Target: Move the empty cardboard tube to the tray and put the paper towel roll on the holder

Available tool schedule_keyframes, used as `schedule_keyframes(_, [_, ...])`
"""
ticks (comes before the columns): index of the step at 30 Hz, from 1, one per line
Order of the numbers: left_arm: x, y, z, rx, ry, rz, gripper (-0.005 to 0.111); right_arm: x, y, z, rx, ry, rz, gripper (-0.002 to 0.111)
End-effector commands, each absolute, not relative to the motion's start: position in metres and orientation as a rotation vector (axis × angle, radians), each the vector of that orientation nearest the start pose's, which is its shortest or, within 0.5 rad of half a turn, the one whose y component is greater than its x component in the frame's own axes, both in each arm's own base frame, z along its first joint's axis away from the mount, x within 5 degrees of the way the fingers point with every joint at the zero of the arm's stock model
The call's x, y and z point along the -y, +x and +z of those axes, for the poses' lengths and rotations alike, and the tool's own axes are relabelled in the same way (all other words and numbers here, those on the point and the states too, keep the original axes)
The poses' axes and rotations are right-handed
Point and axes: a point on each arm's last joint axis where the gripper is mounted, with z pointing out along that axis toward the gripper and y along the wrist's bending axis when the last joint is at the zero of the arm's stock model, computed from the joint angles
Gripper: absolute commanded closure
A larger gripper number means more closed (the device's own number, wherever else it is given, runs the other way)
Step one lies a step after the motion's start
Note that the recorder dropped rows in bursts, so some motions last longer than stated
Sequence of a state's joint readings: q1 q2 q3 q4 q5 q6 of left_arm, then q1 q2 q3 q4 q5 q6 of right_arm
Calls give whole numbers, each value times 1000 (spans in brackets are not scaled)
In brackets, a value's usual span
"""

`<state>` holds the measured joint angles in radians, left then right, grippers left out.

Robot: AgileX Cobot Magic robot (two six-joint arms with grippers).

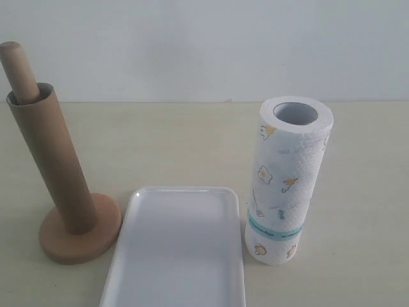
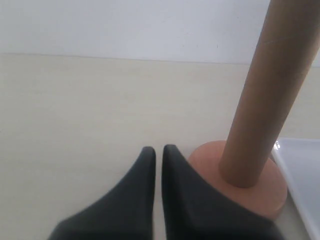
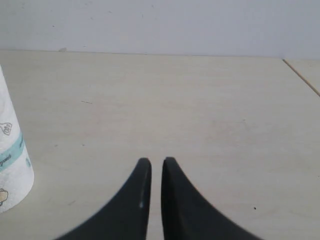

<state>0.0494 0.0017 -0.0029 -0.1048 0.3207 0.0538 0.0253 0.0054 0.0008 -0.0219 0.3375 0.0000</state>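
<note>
Left fingers (image 2: 142, 175): pressed together, empty.
Tube: empty cardboard tube (image 2: 260, 100) upright, sleeved over the holder (image 2: 207, 155), just beside the left fingers, toward the tray (image 2: 302, 170).
Right fingers (image 3: 142, 180): closed, empty.
Roll: paper towel roll (image 3: 10, 145) upright on the bench (image 3: 175, 110), near the right fingers.
Nearer arm for tube: left.

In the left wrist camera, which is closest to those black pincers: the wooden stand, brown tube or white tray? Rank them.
1. holder: its base is right beside the left gripper.
2. cardboard tube: upright on the holder.
3. tray: beyond the holder's base.
</note>
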Motion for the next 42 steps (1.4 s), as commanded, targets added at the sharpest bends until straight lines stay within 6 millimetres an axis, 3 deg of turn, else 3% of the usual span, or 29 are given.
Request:
schedule_keyframes(1, [1, 54, 186, -1783, -66, -35, 103, 0, 54, 183, -1817, -36, -11, 100])
schedule_keyframes(3, [0, 56, 194, -1697, -70, -27, 103, 0, 54, 183, -1817, -36, -11, 100])
schedule_keyframes(8, [-5, 52, 233, -1258, -87, 9, 103, 0, 54, 183, -1817, -36, -11, 100])
schedule_keyframes(14, [-4, 41, 256, -977, -3, 126, 103, 0, 54, 183, -1817, -36, -11, 100])
schedule_keyframes(19, [-3, 48, 300, -1055, -35, 48, 103, 0, 54, 183, -1817, -36, -11, 100])
schedule_keyframes(22, [-4, 63, 311, -1181, -85, -29, 103, 0, 54, 183, -1817, -36, -11, 100])
schedule_keyframes(29, [-5, 101, 286, -1534, -140, -65, 103, 0, 54, 183, -1817, -36, -11, 100])
schedule_keyframes(42, [-6, 111, 288, -1502, -139, -63, 103, 0, 54, 183, -1817, -36, -11, 100])
